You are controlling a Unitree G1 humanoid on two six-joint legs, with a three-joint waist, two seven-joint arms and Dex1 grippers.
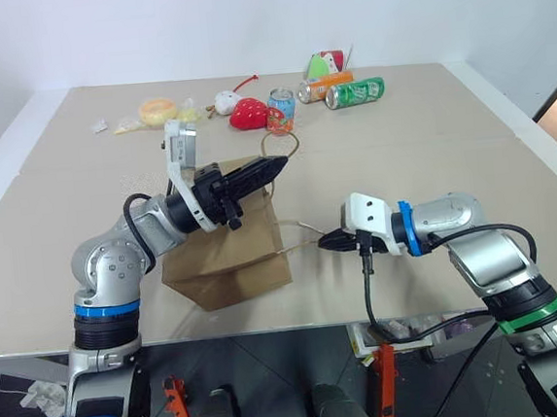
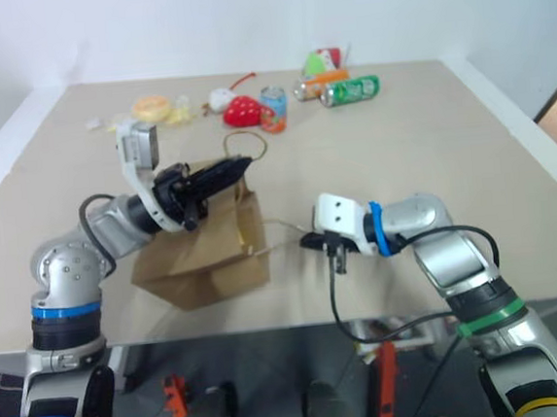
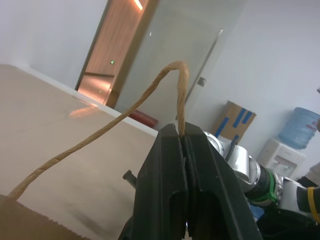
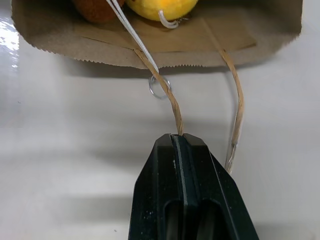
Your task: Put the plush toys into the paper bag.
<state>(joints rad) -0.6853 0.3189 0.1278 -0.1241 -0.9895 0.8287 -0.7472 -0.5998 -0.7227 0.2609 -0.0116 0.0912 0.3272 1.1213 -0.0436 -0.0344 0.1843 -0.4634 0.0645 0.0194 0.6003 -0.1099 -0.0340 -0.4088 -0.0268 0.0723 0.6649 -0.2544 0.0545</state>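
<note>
Between each gripper's shut jaws runs a paper bag handle.

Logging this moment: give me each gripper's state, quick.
Left gripper: closed on a cord handle of the paper bag.
Right gripper: closed on the bag's other handle.

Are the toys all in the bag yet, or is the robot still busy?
Looks nearly done. Inside the paper bag sit a yellow toy and a brown one; whether these are both plush toys is hard to say. In hand: the left gripper is shut on the upper handle, and the right gripper is shut on the lower handle. Left: probably nothing but letting go.
</note>
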